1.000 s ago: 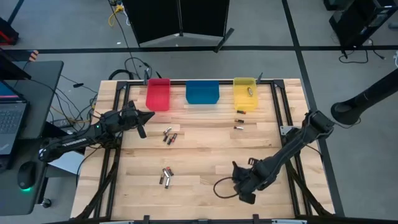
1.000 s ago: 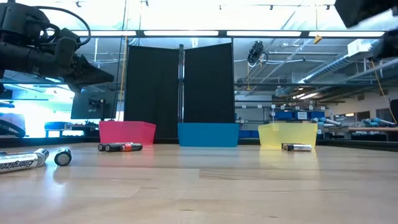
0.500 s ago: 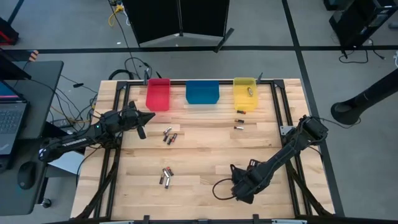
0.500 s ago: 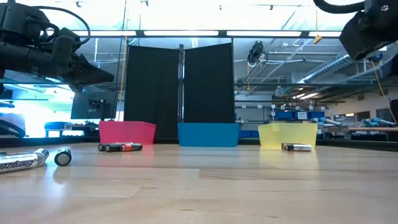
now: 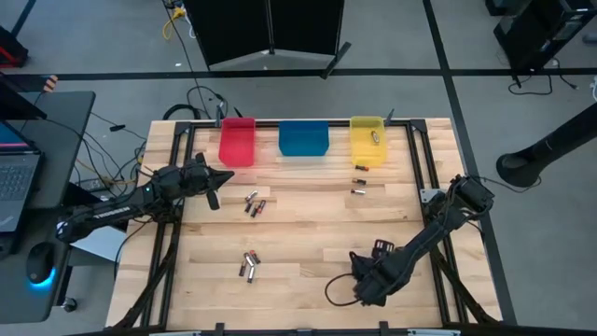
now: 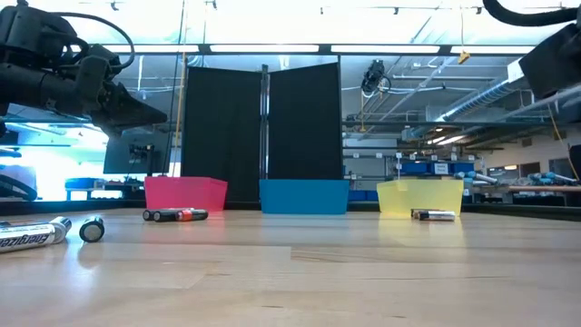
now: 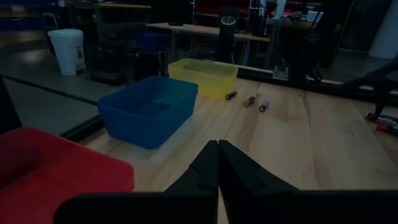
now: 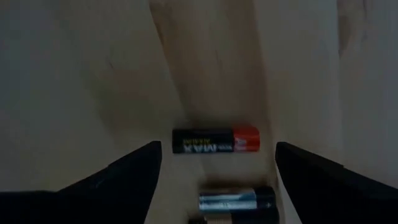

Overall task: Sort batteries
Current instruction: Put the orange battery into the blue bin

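My right gripper [image 8: 214, 163] points down over the table [image 5: 308, 224], toward its near edge, well away from the yellow bin [image 5: 367, 140]. Fingers [image 8: 134, 165] spread wide, holding nothing, touching nothing. Between them on the wood: a black-and-red battery [image 8: 215, 140] lying crosswise, and just beside it a silver-and-black cell [image 8: 237, 200].

My left gripper [image 7: 214, 168] hangs above the table just in front of the red bin [image 5: 237, 141]. Fingers pressed together, nothing between them.

Batteries relative to the yellow bin: one cell [image 5: 375, 136] inside it; three cells [image 5: 359, 169] just in front of its near wall, on open wood. A cluster [image 5: 255, 203] lies in front of the red bin; another cluster [image 5: 249, 263] sits nearer the table's front edge, left of my right gripper.

Blue bin [image 5: 303, 138] sits between red and yellow. Bare wood around the right gripper, apart from the batteries at its fingers.
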